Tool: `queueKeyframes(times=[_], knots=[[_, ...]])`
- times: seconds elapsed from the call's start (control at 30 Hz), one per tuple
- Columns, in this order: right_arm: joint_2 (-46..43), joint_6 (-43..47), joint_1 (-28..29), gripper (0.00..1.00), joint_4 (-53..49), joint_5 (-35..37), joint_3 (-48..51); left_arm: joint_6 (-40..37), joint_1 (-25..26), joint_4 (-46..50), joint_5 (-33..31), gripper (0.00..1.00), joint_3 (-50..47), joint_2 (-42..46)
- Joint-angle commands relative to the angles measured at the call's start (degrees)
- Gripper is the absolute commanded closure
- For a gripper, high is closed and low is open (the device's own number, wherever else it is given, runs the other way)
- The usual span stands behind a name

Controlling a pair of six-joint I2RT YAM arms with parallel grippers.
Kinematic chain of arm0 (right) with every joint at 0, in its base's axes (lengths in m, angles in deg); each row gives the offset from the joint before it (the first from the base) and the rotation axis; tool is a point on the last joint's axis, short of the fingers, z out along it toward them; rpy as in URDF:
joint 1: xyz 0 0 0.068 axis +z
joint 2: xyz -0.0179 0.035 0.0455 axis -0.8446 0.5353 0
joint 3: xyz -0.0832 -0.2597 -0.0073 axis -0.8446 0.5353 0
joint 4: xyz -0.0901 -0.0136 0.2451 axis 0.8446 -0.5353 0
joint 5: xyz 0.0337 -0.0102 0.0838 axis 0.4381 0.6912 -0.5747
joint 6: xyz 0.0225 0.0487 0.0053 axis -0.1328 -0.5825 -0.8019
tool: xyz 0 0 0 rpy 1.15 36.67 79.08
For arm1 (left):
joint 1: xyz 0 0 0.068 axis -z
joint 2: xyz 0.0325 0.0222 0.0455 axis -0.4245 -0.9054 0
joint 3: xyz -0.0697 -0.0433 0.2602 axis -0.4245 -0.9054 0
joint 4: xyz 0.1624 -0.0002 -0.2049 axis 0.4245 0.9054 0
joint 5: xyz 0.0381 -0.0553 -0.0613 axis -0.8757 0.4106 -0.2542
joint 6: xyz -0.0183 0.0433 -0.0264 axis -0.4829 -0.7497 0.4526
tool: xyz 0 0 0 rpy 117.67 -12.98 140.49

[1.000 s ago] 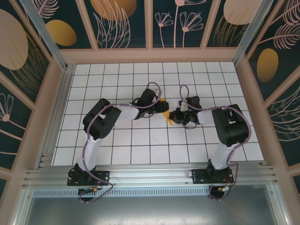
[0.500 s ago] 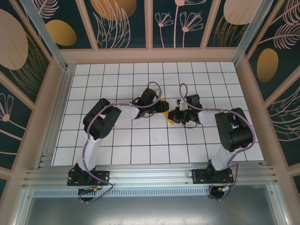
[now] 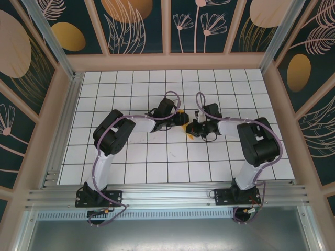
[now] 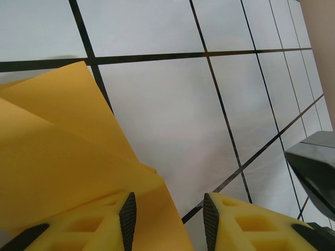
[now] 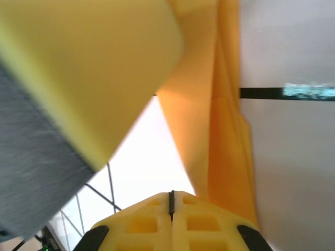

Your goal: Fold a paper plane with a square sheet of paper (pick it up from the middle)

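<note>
2 grippers: left (image 4: 170,212) ajar over paper (image 4: 57,151), right (image 5: 171,203) closed.

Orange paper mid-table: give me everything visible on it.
Thin orange paper sheet, partly folded: overlapping matte layers, sharp creases, a pointed corner. It sits mid-table over the white gridded tabletop, mostly hidden from above. The open left end effector straddles one edge; the shut right end effector is beside it. Contact unclear.
</note>
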Motion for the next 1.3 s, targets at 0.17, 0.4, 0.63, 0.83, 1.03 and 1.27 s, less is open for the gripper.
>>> queueKeyframes(times=[0.17,0.4,0.63,0.83,1.03,1.27], knots=[[1.28,1.85,-1.74,0.98,-1.17,2.74,0.78,-1.96,-0.46,3.22,-1.25,0.58,0.56,-3.53],[2.47,2.53,-2.59,0.98,-0.48,2.58,2.1,-2.32,-0.44,3.51,-1.28,0.59,0.48,-3.77],[5.06,2.56,-3.97,0.98,0.02,1.89,2.8,-2.47,-0.41,4.11,-1.86,0.59,0.58,-3.88],[-0.74,3.52,-4.05,0.97,-1.45,-0.74,1.4,-2.6,-0.45,4.54,-1.87,0.59,0.75,-3.79],[-3.3,4.37,-3.8,0.98,-2.09,-4.11,1.85,-2.56,-0.4,4.63,-1.53,0.59,1.09,-3.95],[-2.11,6.57,-3.17,0.98,-4.46,-5.14,1.13,-2.45,-0.44,4.87,-1.43,0.59,1.51,-3.97]])
